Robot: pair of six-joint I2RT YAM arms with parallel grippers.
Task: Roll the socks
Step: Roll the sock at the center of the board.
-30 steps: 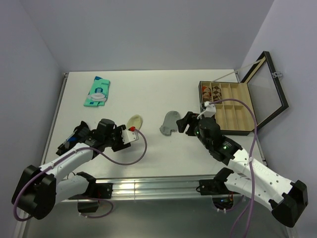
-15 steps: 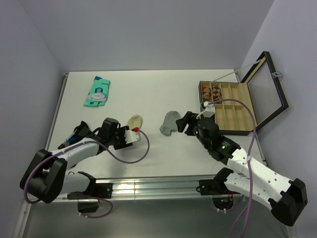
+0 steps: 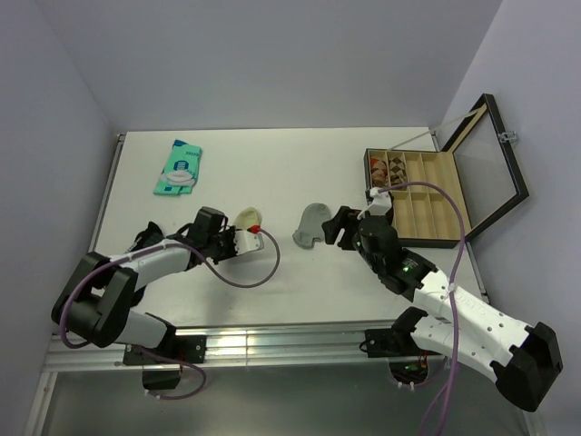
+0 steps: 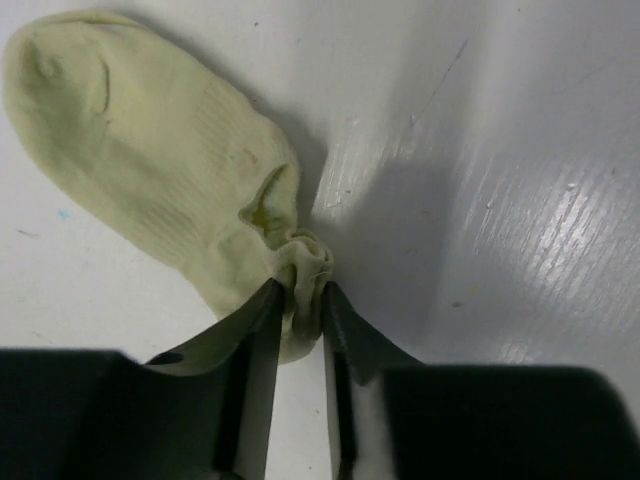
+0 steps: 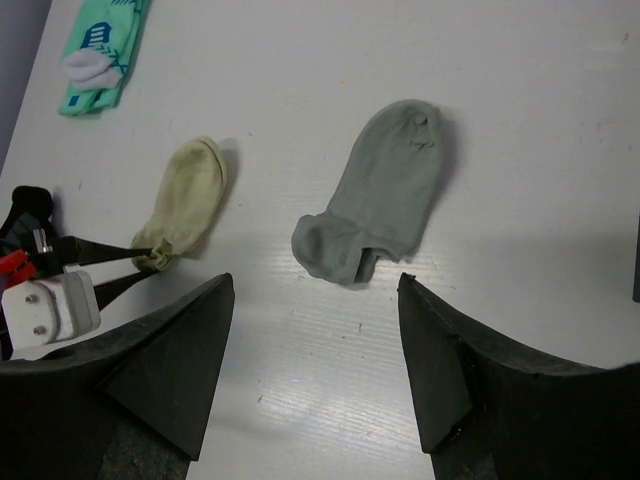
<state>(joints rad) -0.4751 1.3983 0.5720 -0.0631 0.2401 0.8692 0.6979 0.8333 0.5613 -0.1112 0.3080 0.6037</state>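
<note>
Presently on view: 2 single socks, 2 grippers, 1 folded pair of teal socks, 1 dark cloth item and 1 box, all on or over a white table (image 3: 272, 173).
pale beige sock (image 4: 150, 150): lies flat on the table, left of centre. Its rounded toe end points away from the left arm (the left wrist view renders the fabric yellowish-green). The cuff end is gathered into a small bunched fold.
left gripper (image 4: 298, 292): low at the table surface, at the cuff end of the pale beige sock. Its 2 thin fingers (image 4: 255, 340) are pressed together on the bunched fold, with the fabric pinched between the tips.
grey sock (image 5: 385, 190): lies flat near the table's centre, to the right of the pale beige sock and apart from it. The end nearer the arms is slightly crumpled. No finger touches it.
right gripper (image 5: 315, 290): jaws spread wide with nothing between them. It hovers well above the table, and in the top view it is immediately right of the grey sock.
folded teal socks (image 3: 179, 167): lie flat at the far left of the table, well apart from both single socks.
compartment box (image 3: 447, 169): stands at the table's right edge with its lid (image 3: 495, 159) raised open. A few far-left cells hold small items, too small to tell.
</note>
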